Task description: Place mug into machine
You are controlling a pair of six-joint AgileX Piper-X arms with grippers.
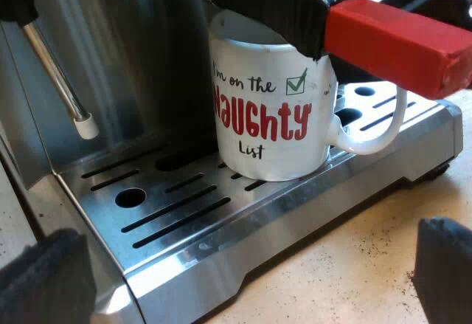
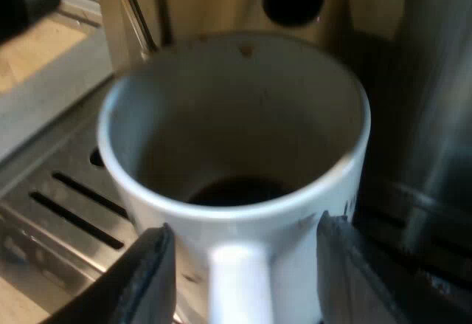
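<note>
While the white mug point(image 1: 273, 110) stands on the drip tray point(image 1: 184, 213) of the espresso machine point(image 1: 133, 43), its side reads "I'm on the NAUGHTY List" beside a green ticked box. Red-ended handle point(image 1: 398, 40) just above its rim. Mug bottom dark, contents unclear. Bench point(image 1: 354, 265) pale, speckled with dark grounds. Left gripper point(image 1: 243, 272) fingers wide apart, empty. Right gripper point(image 2: 247, 265) fingers apart, flanking the mug's handle without touching.

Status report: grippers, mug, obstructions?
Left gripper open, back from drip tray. Right gripper open, at handle of mug. Mug upright on tray under red-ended handle. Nothing blocking.
</note>
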